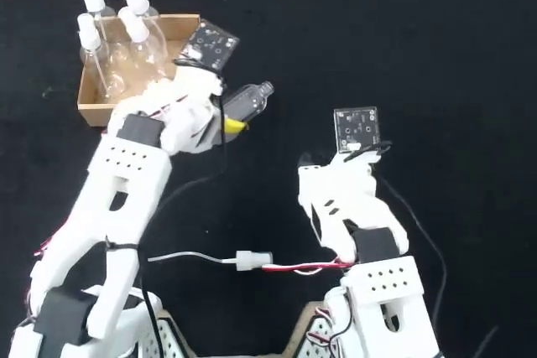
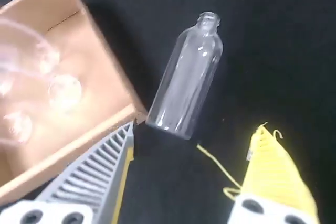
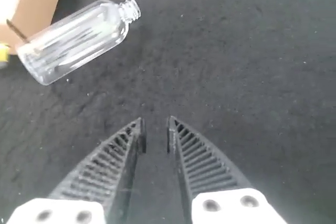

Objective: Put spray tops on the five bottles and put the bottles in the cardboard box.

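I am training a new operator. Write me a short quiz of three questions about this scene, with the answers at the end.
1. True or false: the lying bottle on the table already has a spray top.
2. How many bottles with spray tops stand in the cardboard box?
3. The left gripper is: A) open, B) shut on the lying bottle, C) shut on a spray top.
Key: 1 false; 2 four; 3 A.

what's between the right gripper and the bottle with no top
Nothing: bare black table between the right gripper and the bottle, shown in the right wrist view.
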Controlling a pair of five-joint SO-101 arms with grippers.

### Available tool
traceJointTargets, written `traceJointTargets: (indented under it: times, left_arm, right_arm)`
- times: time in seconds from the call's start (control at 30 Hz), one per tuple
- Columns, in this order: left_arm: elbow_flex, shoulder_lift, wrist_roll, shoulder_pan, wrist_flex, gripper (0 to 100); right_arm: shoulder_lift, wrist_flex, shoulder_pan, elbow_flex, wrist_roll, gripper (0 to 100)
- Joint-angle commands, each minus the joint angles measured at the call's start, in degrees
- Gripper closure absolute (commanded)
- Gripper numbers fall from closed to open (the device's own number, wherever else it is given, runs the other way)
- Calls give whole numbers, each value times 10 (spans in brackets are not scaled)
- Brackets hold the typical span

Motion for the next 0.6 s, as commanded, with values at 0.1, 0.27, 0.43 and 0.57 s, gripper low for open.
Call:
traceJointTargets:
  times: [0.1, 0.27, 0.43, 0.57]
  left_arm:
    - [54, 25, 1, 58, -147, 668]
    - [126, 64, 1, 73, -354, 668]
    - [140, 111, 1, 75, -432, 668]
    - [105, 167, 1, 59, -431, 668]
  right_arm:
    - [-7, -16, 9, -18, -5, 920]
    - [-7, -16, 9, -18, -5, 920]
    - [-7, -16, 9, -18, -5, 920]
    - [-7, -16, 9, -18, -5, 920]
